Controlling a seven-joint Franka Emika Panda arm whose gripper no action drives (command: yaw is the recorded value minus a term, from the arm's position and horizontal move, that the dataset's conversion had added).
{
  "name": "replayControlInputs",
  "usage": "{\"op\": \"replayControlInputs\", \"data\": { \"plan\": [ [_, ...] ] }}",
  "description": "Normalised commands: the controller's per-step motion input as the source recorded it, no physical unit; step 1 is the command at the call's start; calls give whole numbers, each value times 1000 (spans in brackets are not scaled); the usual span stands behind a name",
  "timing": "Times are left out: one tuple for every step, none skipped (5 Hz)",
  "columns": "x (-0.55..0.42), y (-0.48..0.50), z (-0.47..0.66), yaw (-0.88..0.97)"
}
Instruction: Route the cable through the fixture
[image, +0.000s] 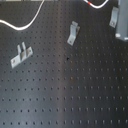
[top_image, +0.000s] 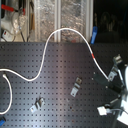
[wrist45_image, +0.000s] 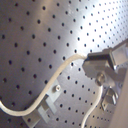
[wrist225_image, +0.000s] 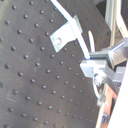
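Cable (top_image: 48, 46) snakes across the perforated bench (top_image: 55, 100) in the second exterior view, red band (top_image: 94, 55) showing; both wrist views show the fingers (wrist45_image: 95, 64) clamped on it. Three metal fixtures (image: 73, 33) sit on the bench.

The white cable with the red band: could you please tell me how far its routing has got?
Done: the pincer is shut on the thin white cable with the red band. In hand: it hangs beside one metal bracket. Left: in the first exterior view, two other metal brackets stand with no cable through them.
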Motion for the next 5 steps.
{"op": "replayControlInputs", "data": {
  "plan": [
    [268, -399, 90, -380],
    [-64, -271, 261, 220],
    [-355, -121, 220, 577],
    [-495, 204, -325, 491],
    [-338, 612, -725, 0]
  ]
}}
